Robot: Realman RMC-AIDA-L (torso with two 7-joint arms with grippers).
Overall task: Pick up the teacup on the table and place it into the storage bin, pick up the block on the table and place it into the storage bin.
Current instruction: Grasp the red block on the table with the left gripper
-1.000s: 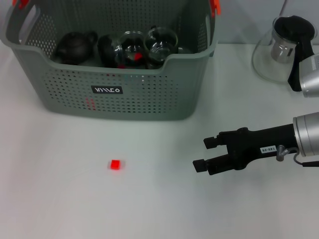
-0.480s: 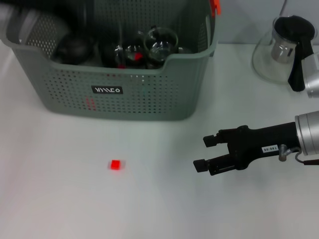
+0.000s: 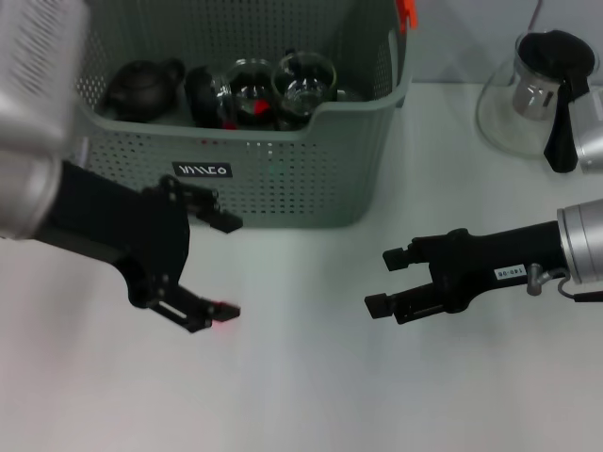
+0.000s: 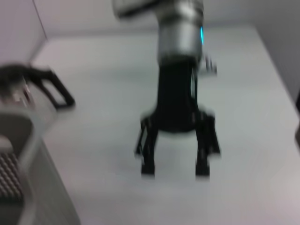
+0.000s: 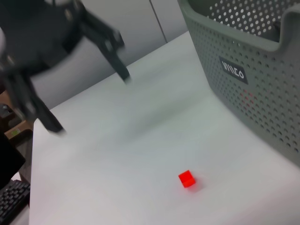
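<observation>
The small red block (image 5: 186, 178) lies on the white table in front of the storage bin (image 3: 283, 179). My left gripper (image 3: 229, 266) is open and hangs well above the table in front of the bin. One of its fingertips (image 3: 224, 309) half hides the block (image 3: 221, 317) in the head view, but is high above the table. My right gripper (image 3: 380, 280) is open and empty over the table, to the right of the block. The left wrist view shows that right gripper (image 4: 175, 169) head-on. A glass teacup (image 3: 247, 92) lies inside the bin, with another glass cup and a dark teapot (image 3: 141, 85).
A glass pot with a black handle (image 3: 532, 89) stands at the back right of the table. Its handle (image 4: 49, 86) and a corner of the bin (image 4: 18, 178) show in the left wrist view. A keyboard (image 5: 9, 201) lies beyond the table edge.
My left arm has swung down from above the bin toward the table in front of it, with its open gripper still well above the red block. The right gripper has barely moved.
</observation>
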